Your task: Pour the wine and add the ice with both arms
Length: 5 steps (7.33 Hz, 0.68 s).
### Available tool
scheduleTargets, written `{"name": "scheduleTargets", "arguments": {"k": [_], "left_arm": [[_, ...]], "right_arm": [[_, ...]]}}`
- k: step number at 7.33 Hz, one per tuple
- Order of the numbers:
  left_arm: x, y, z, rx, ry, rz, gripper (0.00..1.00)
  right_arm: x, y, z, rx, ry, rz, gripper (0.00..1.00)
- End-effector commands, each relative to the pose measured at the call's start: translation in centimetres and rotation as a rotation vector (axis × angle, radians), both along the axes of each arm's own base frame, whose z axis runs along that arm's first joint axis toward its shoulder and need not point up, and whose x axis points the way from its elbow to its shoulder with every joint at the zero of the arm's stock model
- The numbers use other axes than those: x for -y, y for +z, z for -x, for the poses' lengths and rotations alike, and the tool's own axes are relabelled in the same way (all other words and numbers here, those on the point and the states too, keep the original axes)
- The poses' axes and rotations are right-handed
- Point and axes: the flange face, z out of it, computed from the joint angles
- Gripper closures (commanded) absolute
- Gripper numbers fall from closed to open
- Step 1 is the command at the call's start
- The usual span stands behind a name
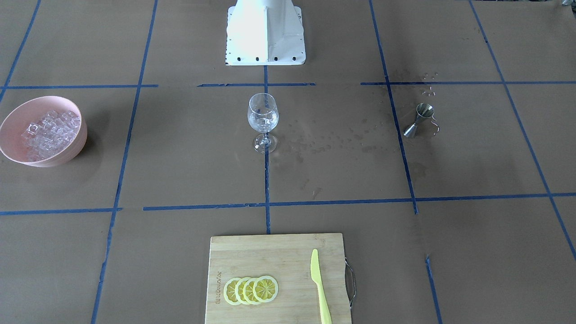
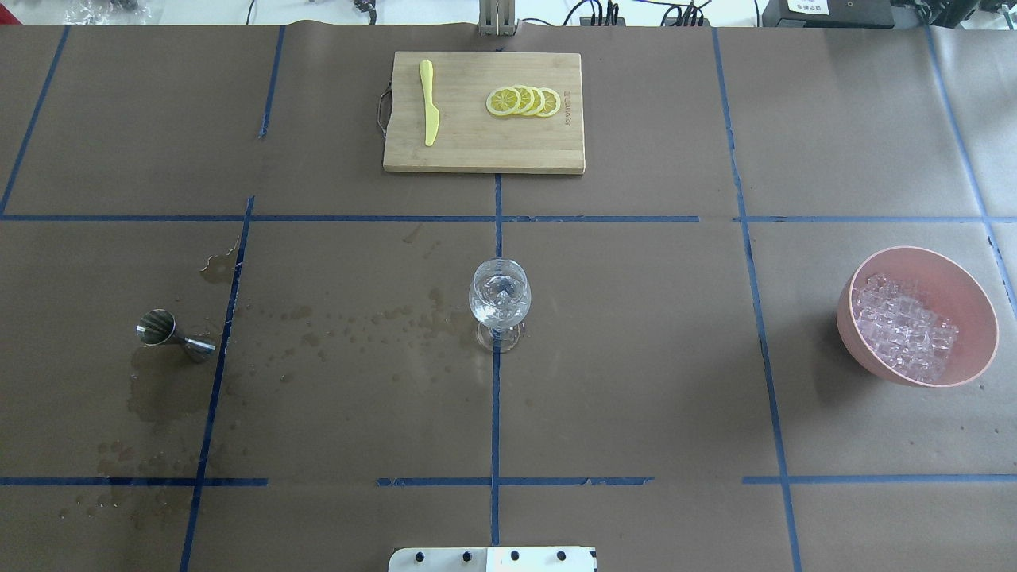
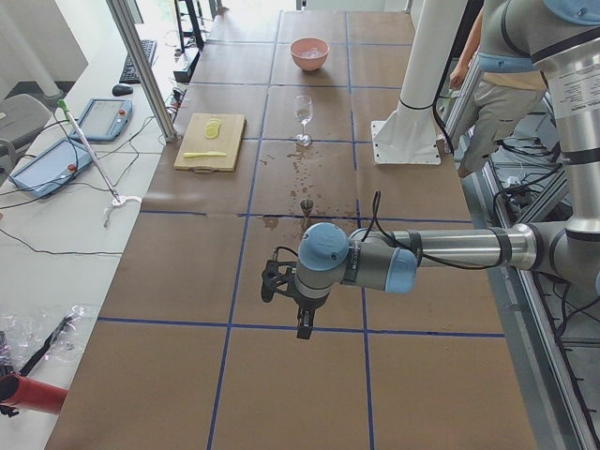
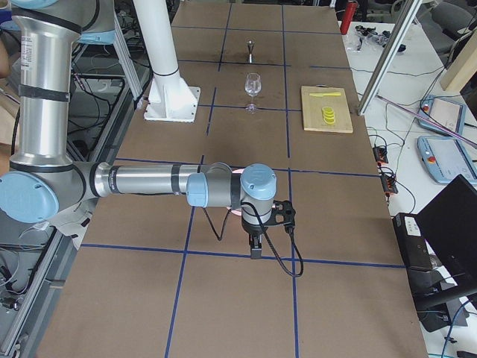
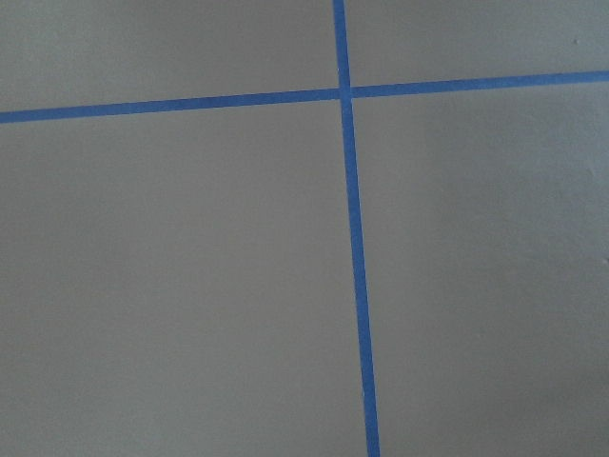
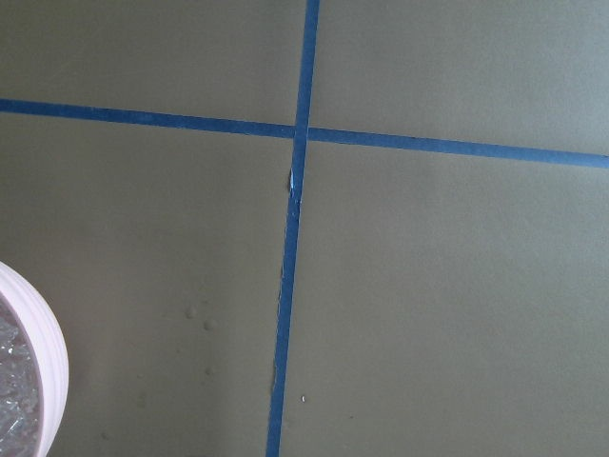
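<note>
Glassy ice [image 2: 906,330] heaps in the bowl [image 2: 981,302] at my right on the worktop [image 2: 636,357], well apart from the glass [image 2: 499,295]. Cubes look slick and light, so I'd pinch flat faces. My left tool [image 3: 305,328] and right tool [image 4: 255,252] are both open.
</note>
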Motion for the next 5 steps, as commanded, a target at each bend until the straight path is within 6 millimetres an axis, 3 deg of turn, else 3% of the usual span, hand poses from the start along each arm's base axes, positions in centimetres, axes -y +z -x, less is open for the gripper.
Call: {"name": "scheduleTargets", "arguments": {"k": [1, 5], "left_arm": [[0.0, 0.0, 0.0, 0.000, 0.000, 0.003, 0.00], [0.1, 0.1, 0.0, 0.002, 0.000, -0.004, 0.00]], "right_arm": [[-0.4, 0.4, 0.0, 0.002, -0.001, 0.008, 0.00], [-2.5, 2.2, 0.0, -0.002, 0.002, 0.053, 0.00]]}}
